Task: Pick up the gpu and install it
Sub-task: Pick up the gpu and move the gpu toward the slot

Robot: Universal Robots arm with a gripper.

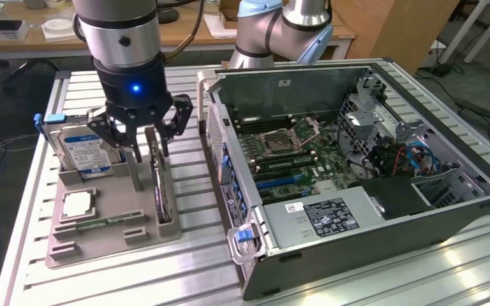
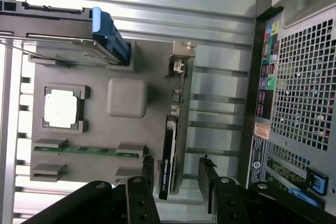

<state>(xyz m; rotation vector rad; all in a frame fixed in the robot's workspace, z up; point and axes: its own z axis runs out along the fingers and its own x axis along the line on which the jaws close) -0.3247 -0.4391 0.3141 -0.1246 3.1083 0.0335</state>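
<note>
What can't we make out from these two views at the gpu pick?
- gpu: in the exterior view, its top end is hidden behind the gripper.
- Contact: in the wrist view, the open fingers straddle the gpu; touching or apart, cannot tell.
- Hard drive: label text too small in the exterior view; cut off by the picture's edge in the wrist view.
- Motherboard slots: too small in the exterior view to tell which is free.

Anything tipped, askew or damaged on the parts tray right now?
Nothing stands out. The gpu stands on edge in its slot under the open gripper, the hard drive stands upright, the CPU lies flat in its recess, and the memory stick stands on edge in its holders.
</note>
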